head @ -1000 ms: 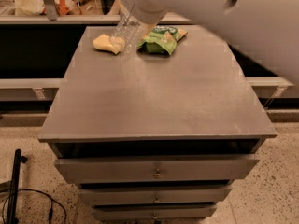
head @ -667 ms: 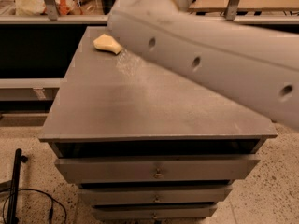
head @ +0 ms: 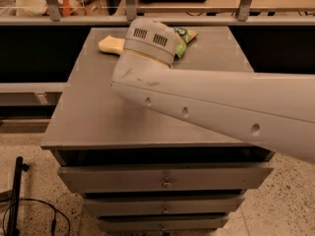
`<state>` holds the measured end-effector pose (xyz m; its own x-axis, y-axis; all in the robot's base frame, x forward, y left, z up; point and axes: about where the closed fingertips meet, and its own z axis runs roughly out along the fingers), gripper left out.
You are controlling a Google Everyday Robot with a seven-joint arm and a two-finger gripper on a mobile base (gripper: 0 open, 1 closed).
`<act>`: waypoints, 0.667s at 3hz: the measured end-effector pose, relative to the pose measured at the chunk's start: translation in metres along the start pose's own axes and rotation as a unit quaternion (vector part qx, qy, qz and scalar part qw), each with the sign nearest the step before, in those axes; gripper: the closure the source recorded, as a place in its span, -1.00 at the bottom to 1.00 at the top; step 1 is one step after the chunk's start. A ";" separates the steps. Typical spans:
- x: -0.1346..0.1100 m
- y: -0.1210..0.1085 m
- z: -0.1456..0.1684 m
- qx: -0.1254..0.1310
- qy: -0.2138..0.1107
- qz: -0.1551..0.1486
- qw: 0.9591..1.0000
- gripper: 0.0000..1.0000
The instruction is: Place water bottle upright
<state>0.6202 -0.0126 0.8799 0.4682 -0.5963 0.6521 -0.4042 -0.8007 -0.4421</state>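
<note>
The tool is out of sight, hidden behind the vented joint housing point(head: 150, 41) of the arm point(head: 206, 107), which sweeps across the table point(head: 93, 112) from the right. It is closed, but I cannot tell whether it is gripping. The water bottle is hidden too, likely behind that housing, between the yellow sponge point(head: 110, 44) and the green snack bag point(head: 184, 36) at the far edge. This looks like the placing stage. Next, the bottle must stand on its base, clear of both neighbours.
</note>
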 end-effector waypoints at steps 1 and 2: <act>0.013 -0.001 0.003 0.004 0.034 -0.016 0.999 1.00; 0.034 -0.010 0.017 0.016 0.093 -0.031 0.995 1.00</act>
<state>0.6533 -0.0253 0.8959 0.3366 -0.5269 0.7804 -0.3528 -0.8390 -0.4142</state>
